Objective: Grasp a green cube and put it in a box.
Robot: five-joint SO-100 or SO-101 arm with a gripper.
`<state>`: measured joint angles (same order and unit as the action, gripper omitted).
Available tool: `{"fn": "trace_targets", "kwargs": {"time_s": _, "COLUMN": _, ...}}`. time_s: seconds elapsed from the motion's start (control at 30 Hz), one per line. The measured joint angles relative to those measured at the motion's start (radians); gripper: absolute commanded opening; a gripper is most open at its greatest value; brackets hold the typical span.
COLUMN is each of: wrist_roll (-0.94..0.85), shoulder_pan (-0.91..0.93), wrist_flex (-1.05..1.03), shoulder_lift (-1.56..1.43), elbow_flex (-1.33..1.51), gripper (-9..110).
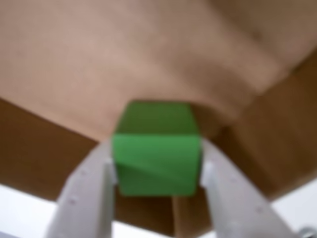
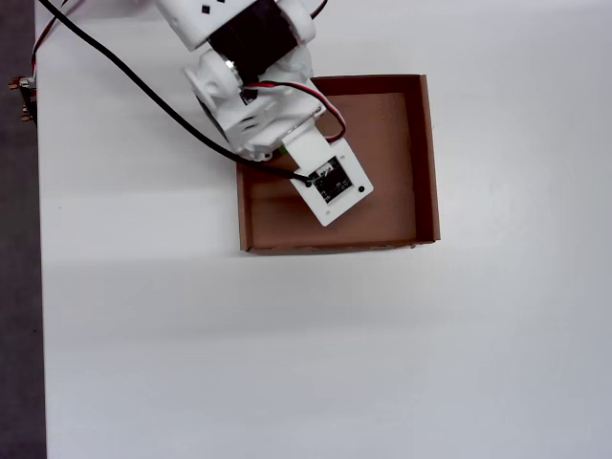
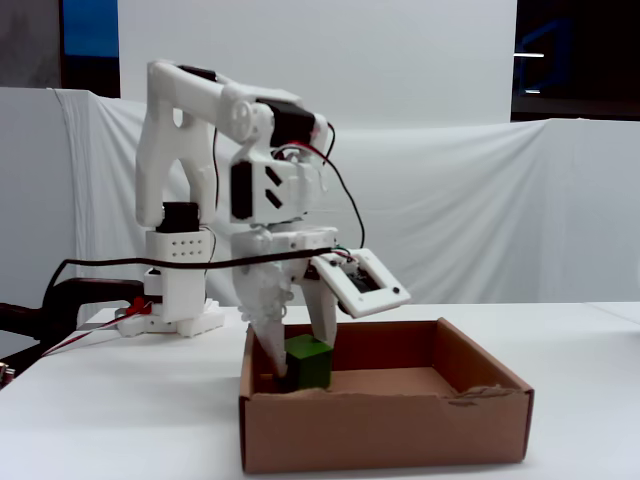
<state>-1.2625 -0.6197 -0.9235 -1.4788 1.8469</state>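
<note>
The green cube (image 1: 156, 148) is pinched between the two white fingers of my gripper (image 1: 157, 171), which is shut on it. The wrist view shows the brown floor and a corner wall of the box (image 1: 59, 59) behind the cube. In the fixed view the cube (image 3: 307, 362) sits low inside the box (image 3: 385, 435), at its left end, with the gripper (image 3: 306, 372) still clamped on it; the front wall hides whether the cube touches the floor. From overhead the arm covers the cube except a green sliver (image 2: 284, 150) near the upper left of the box (image 2: 427, 163).
The box stands on a white table (image 2: 287, 363). The arm's base (image 3: 180, 300) is behind and to the left in the fixed view, with black and red cables (image 2: 124, 76) trailing off it. The table's left edge (image 2: 40, 287) runs down the overhead view.
</note>
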Motion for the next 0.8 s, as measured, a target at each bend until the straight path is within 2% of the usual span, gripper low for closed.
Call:
{"fn": "trace_targets", "kwargs": {"time_s": 0.17, "wrist_roll": 0.000, "shoulder_pan": 0.000, "wrist_flex": 0.003, "shoulder_lift": 0.009, "elbow_flex": -0.003, "gripper": 16}}
{"fn": "trace_targets", "kwargs": {"time_s": 0.27, "wrist_roll": 0.000, "shoulder_pan": 0.000, "wrist_flex": 0.003, "shoulder_lift": 0.009, "elbow_flex": -0.008, "gripper": 21}}
{"fn": "trace_targets", "kwargs": {"time_s": 0.53, "wrist_roll": 0.000, "shoulder_pan": 0.003, "wrist_flex": -0.011, "shoulder_lift": -0.003, "elbow_flex": -0.008, "gripper": 21}}
{"fn": "trace_targets", "kwargs": {"time_s": 0.8, "wrist_roll": 0.048, "shoulder_pan": 0.095, "wrist_flex": -0.106, "shoulder_lift": -0.222, "elbow_flex": 0.015, "gripper": 21}}
